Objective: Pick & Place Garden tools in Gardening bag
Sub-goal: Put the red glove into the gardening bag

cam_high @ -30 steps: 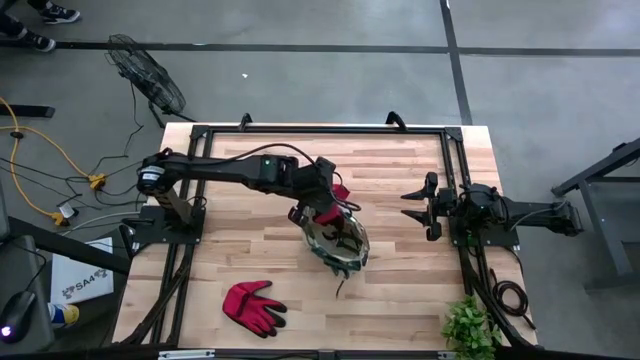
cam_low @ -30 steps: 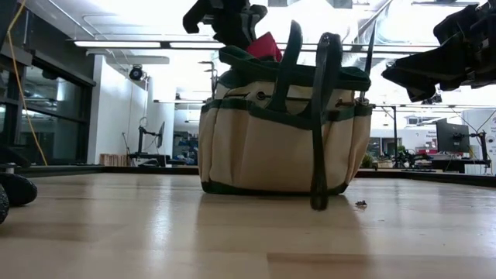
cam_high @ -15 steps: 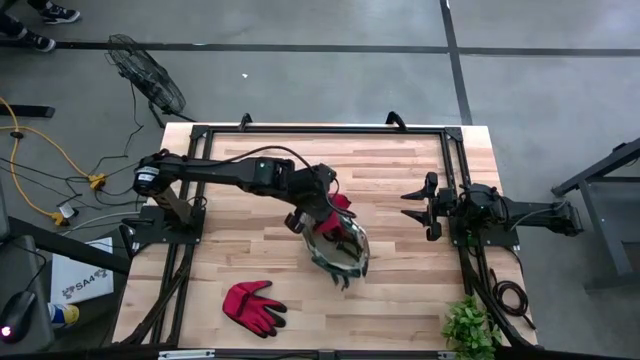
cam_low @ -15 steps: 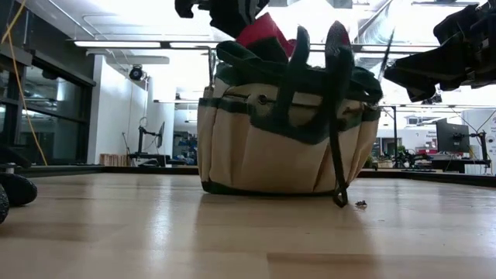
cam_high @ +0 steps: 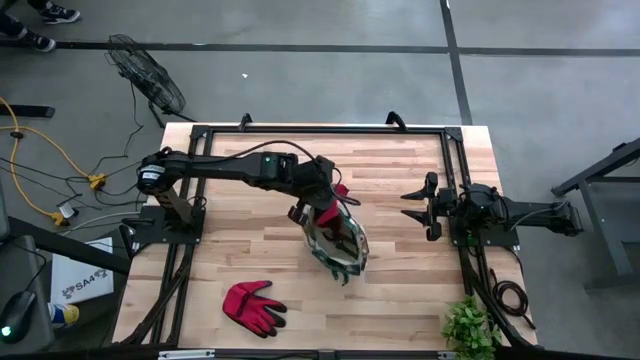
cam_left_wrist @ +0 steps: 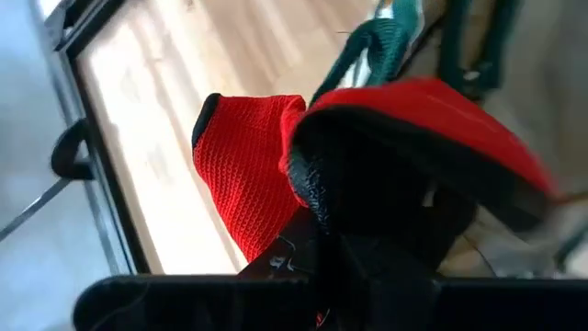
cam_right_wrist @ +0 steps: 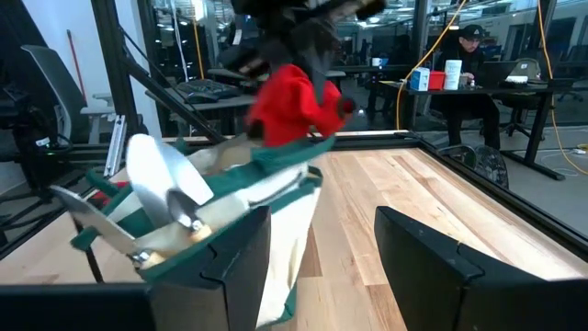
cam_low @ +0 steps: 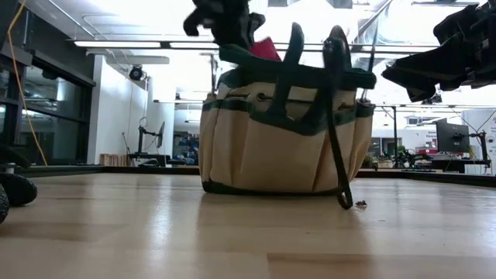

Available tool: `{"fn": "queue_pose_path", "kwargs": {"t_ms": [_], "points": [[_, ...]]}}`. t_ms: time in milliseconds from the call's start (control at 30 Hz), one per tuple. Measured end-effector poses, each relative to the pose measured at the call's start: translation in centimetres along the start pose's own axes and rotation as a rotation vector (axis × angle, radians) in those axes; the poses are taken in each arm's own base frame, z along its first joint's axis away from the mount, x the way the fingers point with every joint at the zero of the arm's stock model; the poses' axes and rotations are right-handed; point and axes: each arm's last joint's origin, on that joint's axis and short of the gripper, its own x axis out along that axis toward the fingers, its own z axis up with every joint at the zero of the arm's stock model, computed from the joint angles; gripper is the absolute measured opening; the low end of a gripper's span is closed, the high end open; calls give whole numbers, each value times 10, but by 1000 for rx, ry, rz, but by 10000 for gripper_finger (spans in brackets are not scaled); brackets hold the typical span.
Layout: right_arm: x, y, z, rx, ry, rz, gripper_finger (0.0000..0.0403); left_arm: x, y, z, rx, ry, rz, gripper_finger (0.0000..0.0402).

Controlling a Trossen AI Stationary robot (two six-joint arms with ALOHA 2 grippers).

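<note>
Fingers of the left gripper (cam_high: 322, 206) are pinched tight on the black-and-red glove (cam_left_wrist: 266, 175), carried right at the gardening bag's (cam_low: 283, 136) rim on its 11 o'clock side in the high view; low view shows the red fabric just above the dark green rim, not yet inside. Bag sits near table centre, already holding a silver trowel (cam_right_wrist: 165, 179) and other tools, loop handles standing up. Step in hand, as I judge it: lowering this glove into the bag. Next move calls for shifting a little toward the bag's middle, clearing the handles, then releasing. Red glove (cam_high: 252, 305) lies well apart at the bag's 7 o'clock, not yet collected. Right gripper (cam_high: 424, 206) waits at 3 o'clock, fingers spread, holding nothing.
</note>
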Motion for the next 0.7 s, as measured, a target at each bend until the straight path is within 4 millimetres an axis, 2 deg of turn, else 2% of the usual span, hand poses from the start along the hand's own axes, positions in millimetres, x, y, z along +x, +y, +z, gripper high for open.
{"fn": "queue_pose_path", "kwargs": {"t_ms": [333,700], "points": [[0,0,0,0,0,0,189,36,-8,-34,-100,115,-1,0],[0,0,0,0,0,0,189,42,-12,-39,-125,116,-7,0]]}}
